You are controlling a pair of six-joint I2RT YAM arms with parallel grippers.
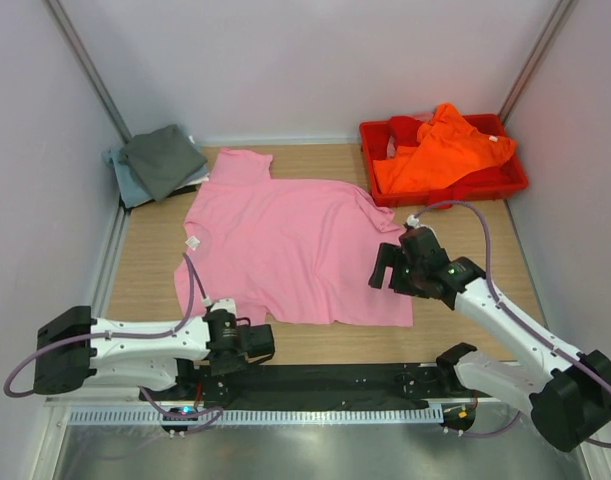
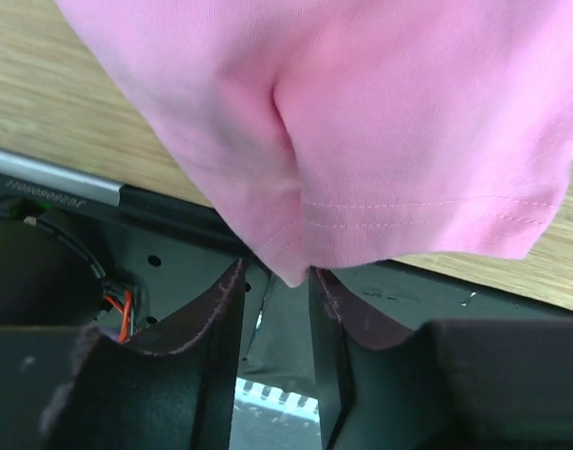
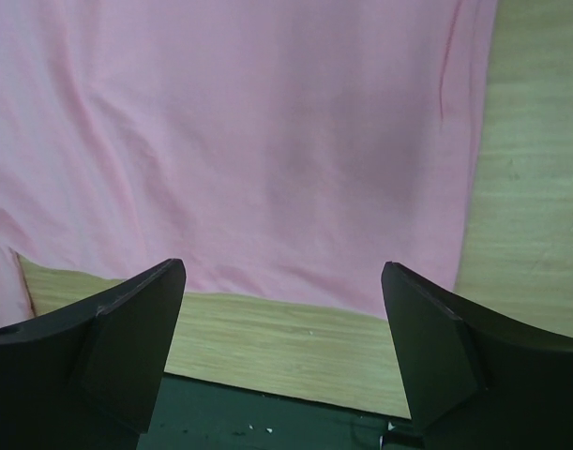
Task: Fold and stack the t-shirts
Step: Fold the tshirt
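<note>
- The pink t-shirt (image 1: 285, 245) lies spread flat in the middle of the bench (image 1: 145, 250). Its collar points to 9 o'clock and its hem runs along the right side.
- The left jaws sit at the shirt's 7 o'clock corner, low over the bench edge. They are drawn in to a narrow gap, and the tip of a sleeve corner dips between the two fingertips (image 2: 232, 281). Whether they actually pinch the cloth cannot be told.
- The cloth above that corner is pulled into a soft crease.
- The right jaws stand wide apart and hold nothing. They hang over the shirt at its 4 o'clock side, with the near side edge lying across the gap between the fingertips (image 3: 164, 291).
- The orange t-shirt (image 1: 440, 150) is heaped loosely in the red tray (image 1: 515, 180) at 1 o'clock on the bench.
- The dark grey t-shirt (image 1: 163, 158) lies folded on top of the pale blue-grey t-shirt (image 1: 125, 180) at 10 o'clock, just beside the pink sleeve.
</note>
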